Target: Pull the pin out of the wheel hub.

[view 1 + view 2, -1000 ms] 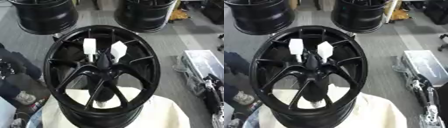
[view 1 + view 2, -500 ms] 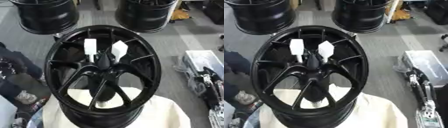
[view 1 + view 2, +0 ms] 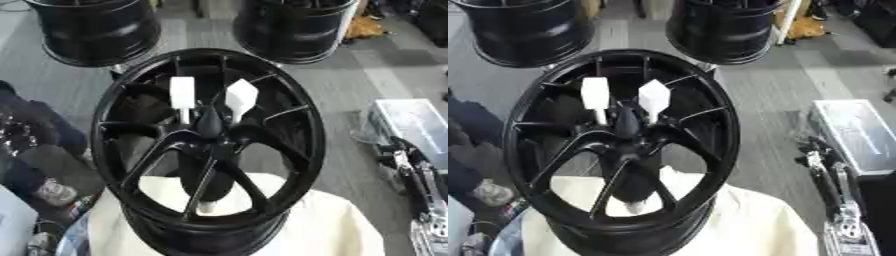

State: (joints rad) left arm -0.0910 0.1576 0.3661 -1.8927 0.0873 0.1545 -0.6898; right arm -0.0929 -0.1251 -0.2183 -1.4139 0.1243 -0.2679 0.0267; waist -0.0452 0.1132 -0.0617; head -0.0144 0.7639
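A large black spoked wheel hub (image 3: 206,145) stands tilted on a cream cloth (image 3: 332,225) in the middle of the view. Two white pins with flat heads stick out just above its centre: the left pin (image 3: 182,94) and the right pin (image 3: 241,96). A small white piece (image 3: 206,206) shows low between the spokes. My right arm comes up along the right edge, and its dark hand (image 3: 816,152) hangs beside the rim without touching it. My left hand (image 3: 22,135) is a dark shape at the left edge, away from the hub.
Two more black wheels (image 3: 96,30) (image 3: 293,27) stand behind the hub on the grey floor. A clear plastic box (image 3: 855,132) sits at the right, close to my right arm. Dark clutter lies at the lower left.
My right arm has shifted slightly beside the plastic box. The hub and both pins stay as they were.
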